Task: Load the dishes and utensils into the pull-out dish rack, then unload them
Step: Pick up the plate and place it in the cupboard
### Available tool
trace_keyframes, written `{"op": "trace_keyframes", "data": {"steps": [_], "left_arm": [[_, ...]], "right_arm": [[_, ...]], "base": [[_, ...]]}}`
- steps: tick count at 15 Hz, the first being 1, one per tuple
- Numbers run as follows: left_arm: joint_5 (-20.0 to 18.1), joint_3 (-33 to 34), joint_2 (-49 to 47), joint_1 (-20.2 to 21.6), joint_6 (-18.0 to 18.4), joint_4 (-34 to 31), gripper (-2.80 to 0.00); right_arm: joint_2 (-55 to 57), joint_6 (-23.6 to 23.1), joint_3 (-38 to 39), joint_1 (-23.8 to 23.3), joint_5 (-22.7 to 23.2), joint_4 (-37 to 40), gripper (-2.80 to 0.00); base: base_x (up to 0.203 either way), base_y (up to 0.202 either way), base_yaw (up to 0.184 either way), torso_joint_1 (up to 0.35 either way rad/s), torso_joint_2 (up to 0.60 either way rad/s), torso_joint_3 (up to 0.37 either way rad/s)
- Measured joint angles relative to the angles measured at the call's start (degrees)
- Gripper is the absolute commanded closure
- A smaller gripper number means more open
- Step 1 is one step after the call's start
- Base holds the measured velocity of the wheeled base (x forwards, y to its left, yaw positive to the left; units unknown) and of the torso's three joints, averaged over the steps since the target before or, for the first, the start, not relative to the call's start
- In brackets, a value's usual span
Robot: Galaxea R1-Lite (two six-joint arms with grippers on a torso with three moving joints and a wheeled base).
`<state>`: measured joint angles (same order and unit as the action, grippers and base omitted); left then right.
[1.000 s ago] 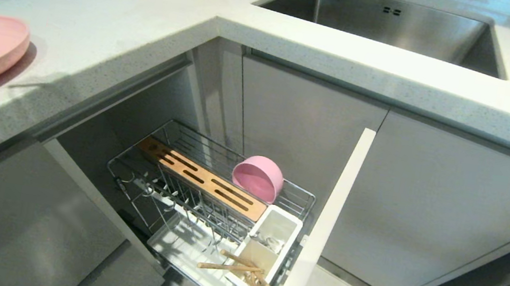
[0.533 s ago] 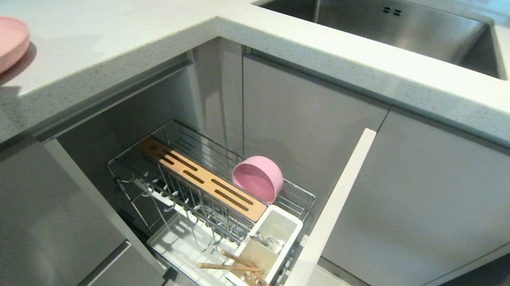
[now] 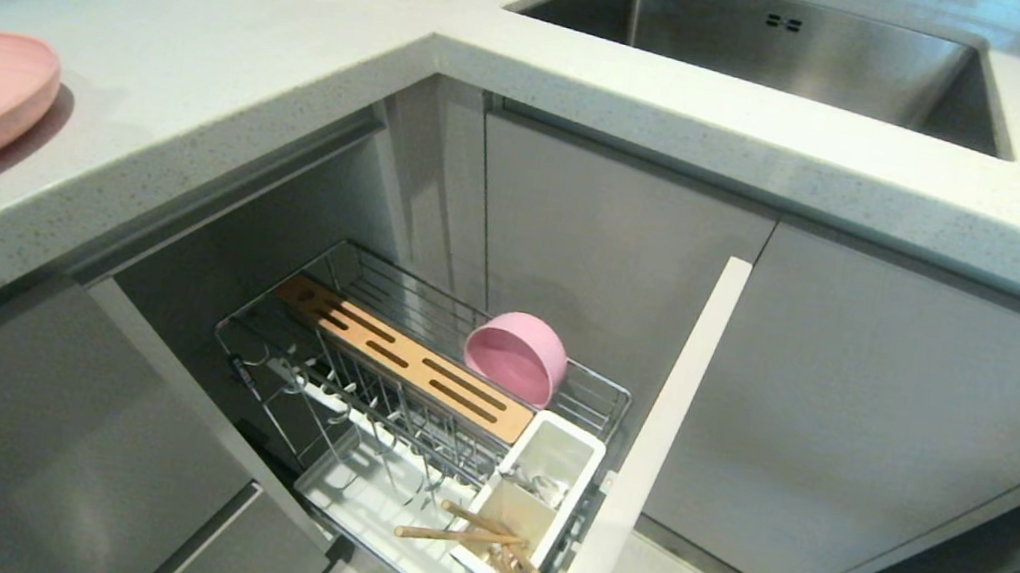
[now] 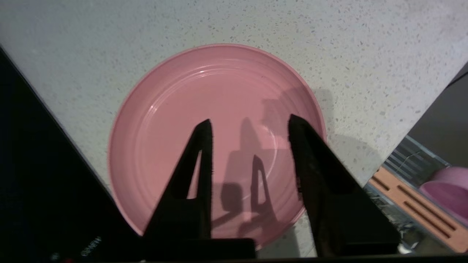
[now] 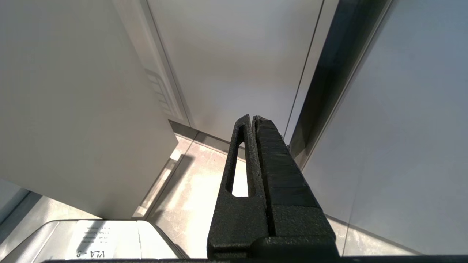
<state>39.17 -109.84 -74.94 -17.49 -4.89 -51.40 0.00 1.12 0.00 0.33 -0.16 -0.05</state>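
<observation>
Hovering over the pink plate (image 4: pixel 215 138) on the countertop (image 3: pixel 228 73), the left gripper (image 4: pixel 248 126) is spread, apparently empty; the pink bowl (image 3: pixel 515 356) sits in the dish rack (image 3: pixel 334 382); the right gripper (image 5: pixel 253 118) is pressed together.

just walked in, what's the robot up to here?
The left claw hangs open over the pink plate lying flat on the countertop, holding nothing. The pink bowl and chopsticks sit in the pull-out rack below. The right claw is shut, parked low by the cabinets.
</observation>
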Motion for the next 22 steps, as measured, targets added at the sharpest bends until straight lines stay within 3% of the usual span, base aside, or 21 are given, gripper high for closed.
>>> {"op": "trace_keyframes", "data": {"steps": [8, 12, 22], "left_arm": [[0.1, 0.4, -5.9, 0.6, -22.1, -1.6, -2.8], [0.0, 2.7, -8.3, 1.3, -25.9, -1.2, -2.8], [0.0, 4.3, -12.2, 3.0, -26.7, 3.7, -2.8]], "right_arm": [[0.0, 0.0, 0.0, 0.0, 0.0, 0.0, 0.0], [0.0, 0.0, 0.0, 0.0, 0.0, 0.0, 0.0], [0.0, 0.0, 0.0, 0.0, 0.0, 0.0, 0.0]], "base": [[0.0, 0.0, 0.0, 0.0, 0.0, 0.0], [0.0, 0.0, 0.0, 0.0, 0.0, 0.0], [0.0, 0.0, 0.0, 0.0, 0.0, 0.0]]}}
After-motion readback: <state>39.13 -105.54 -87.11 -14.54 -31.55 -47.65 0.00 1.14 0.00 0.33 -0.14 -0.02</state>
